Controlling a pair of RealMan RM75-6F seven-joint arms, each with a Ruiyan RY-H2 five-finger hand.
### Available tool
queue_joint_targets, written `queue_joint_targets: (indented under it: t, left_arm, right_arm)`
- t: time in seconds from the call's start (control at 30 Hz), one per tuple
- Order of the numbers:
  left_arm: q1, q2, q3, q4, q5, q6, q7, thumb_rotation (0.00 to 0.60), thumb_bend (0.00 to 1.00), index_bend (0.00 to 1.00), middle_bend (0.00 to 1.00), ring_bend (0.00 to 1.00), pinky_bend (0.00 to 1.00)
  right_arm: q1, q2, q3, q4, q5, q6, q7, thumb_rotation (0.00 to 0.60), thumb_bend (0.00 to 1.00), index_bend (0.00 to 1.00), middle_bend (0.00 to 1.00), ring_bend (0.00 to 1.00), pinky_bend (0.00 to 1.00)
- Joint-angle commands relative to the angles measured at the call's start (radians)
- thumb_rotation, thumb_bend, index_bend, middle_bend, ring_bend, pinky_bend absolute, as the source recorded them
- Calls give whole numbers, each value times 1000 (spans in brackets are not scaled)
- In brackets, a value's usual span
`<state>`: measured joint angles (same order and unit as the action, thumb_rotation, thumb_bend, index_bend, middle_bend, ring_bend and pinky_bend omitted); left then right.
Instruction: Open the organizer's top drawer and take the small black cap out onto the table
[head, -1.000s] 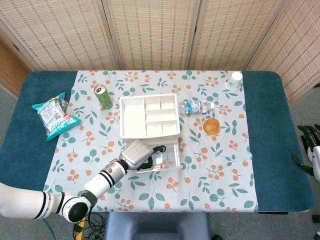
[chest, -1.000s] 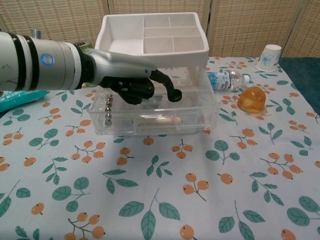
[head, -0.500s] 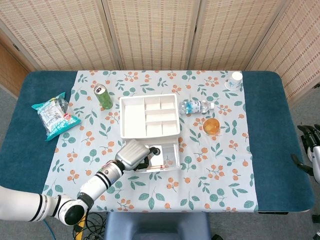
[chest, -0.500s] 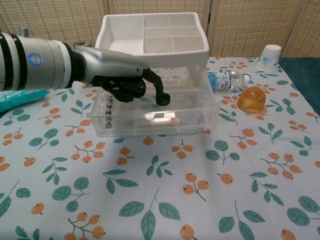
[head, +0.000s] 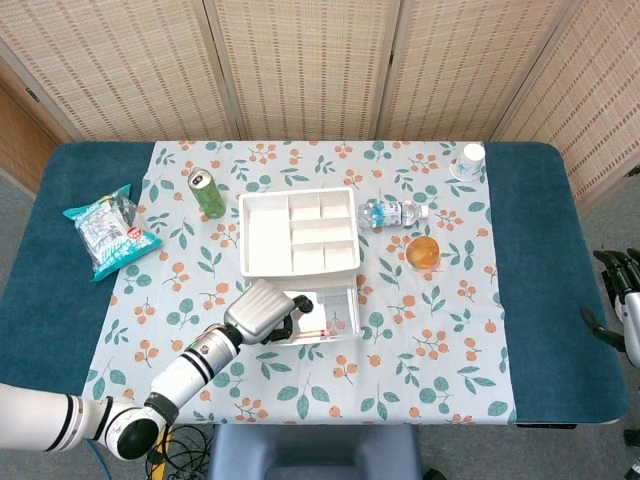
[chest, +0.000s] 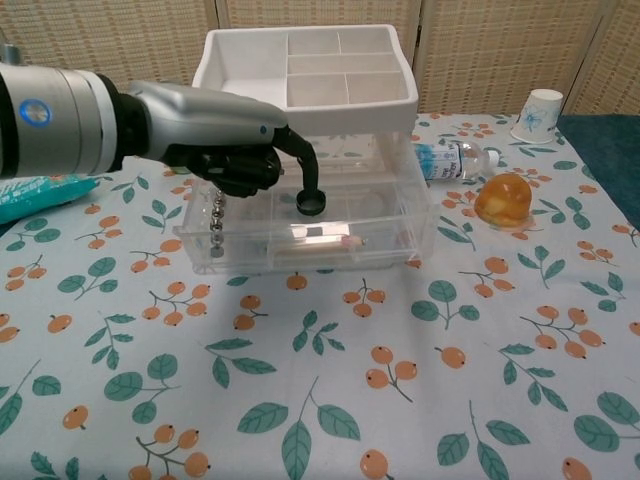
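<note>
From the head view, the robot's left hand (head: 262, 313) reaches in from the lower left, over the open top drawer (head: 338, 322) of the white organizer (head: 298, 232). The drawer is already pulled out toward the robot, so the step in hand looks like fetching the small black cap. A dark round shape at the fingertips may be the cap, though it is too small to be sure here. The right hand (head: 618, 271) sits far off at the table's right edge; its fingers cannot be made out.

From the chest view, the left hand (chest: 235, 150) hovers knuckles-up over the clear drawer (chest: 405, 215), most fingers curled under. One finger (chest: 301, 160) extends downward, and the small black cap (chest: 311, 203) sits at its tip, above the drawer floor. Whether it is truly pinched cannot be told. Next, the cap likely needs lifting clear of the front wall, then setting on the tablecloth (chest: 330, 390).
</note>
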<state>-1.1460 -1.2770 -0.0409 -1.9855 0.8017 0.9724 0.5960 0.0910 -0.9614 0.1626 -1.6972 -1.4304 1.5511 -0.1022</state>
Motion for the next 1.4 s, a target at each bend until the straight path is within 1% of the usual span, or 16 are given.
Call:
queue_joint_targets:
  t: [0.03, 0.1, 0.17, 0.27, 0.3, 0.33, 0.4, 0.47, 0.57, 0.7, 0.87, 1.03, 1.27, 1.4]
  left_arm:
    - [26, 4, -6, 0, 61, 15, -30, 124, 985, 280, 1000, 1000, 1000]
    - [43, 0, -11, 16, 111, 27, -51, 182, 933, 283, 1000, 1000, 1000]
    - [58, -2, -15, 37, 160, 29, -82, 269, 875, 289, 1000, 1000, 1000]
    - [71, 6, -17, 66, 212, 6, -129, 495, 720, 292, 1000, 1000, 1000]
    - [77, 8, -17, 81, 239, -1, -147, 559, 649, 292, 1000, 1000, 1000]
    - [83, 7, -17, 93, 259, -2, -158, 591, 580, 294, 1000, 1000, 1000]
    - [96, 4, -16, 114, 300, -3, -186, 600, 472, 296, 1000, 1000, 1000]
    - [109, -2, -21, 130, 340, 1, -221, 600, 408, 305, 1000, 1000, 1000]
    - [120, -11, -26, 155, 381, 1, -251, 600, 366, 316, 1000, 1000, 1000]
    - [125, -27, -45, 191, 410, -9, -290, 600, 282, 324, 1000, 1000, 1000]
    - [121, -48, -62, 231, 431, -37, -316, 600, 271, 349, 1000, 1000, 1000]
    - [106, -65, -66, 251, 435, -74, -294, 600, 271, 344, 1000, 1000, 1000]
    - [104, -95, -68, 262, 436, -64, -203, 600, 271, 346, 1000, 1000, 1000]
    - [100, -113, -68, 261, 418, -59, -127, 600, 271, 339, 1000, 1000, 1000]
  right_arm:
    - [-2, 0, 0, -2, -1, 3, -1, 600, 260, 157, 206, 182, 227]
    - [-3, 2, -1, -3, -2, 4, -1, 600, 261, 157, 206, 182, 227]
    - [-4, 3, -1, -4, -3, 6, -1, 600, 260, 157, 207, 181, 227]
    - [-6, 5, -1, -6, -3, 8, -1, 600, 260, 157, 207, 181, 227]
    - [-6, 5, -1, -6, -3, 8, -1, 600, 260, 157, 207, 182, 227]
    - [-6, 5, -1, -6, -3, 8, 0, 600, 260, 157, 207, 182, 227]
    - [-6, 6, -1, -5, -4, 8, 1, 600, 260, 157, 207, 184, 227]
    - [-5, 4, -2, -4, -3, 5, 1, 600, 261, 157, 206, 185, 227]
    - [-4, 2, -2, -3, -3, 2, 1, 600, 260, 157, 206, 185, 227]
    - [-3, 1, -1, -3, -2, 1, 0, 600, 261, 157, 206, 186, 227]
    - [-4, 1, -1, -2, 1, 0, 1, 600, 260, 157, 206, 188, 227]
    - [-5, 1, -2, 0, 2, 0, 1, 600, 261, 157, 207, 190, 228]
    - [-8, 0, -3, 3, 5, 1, 5, 600, 261, 157, 207, 191, 228]
    - [-9, -2, -4, 6, 5, 1, 8, 600, 261, 157, 207, 192, 228]
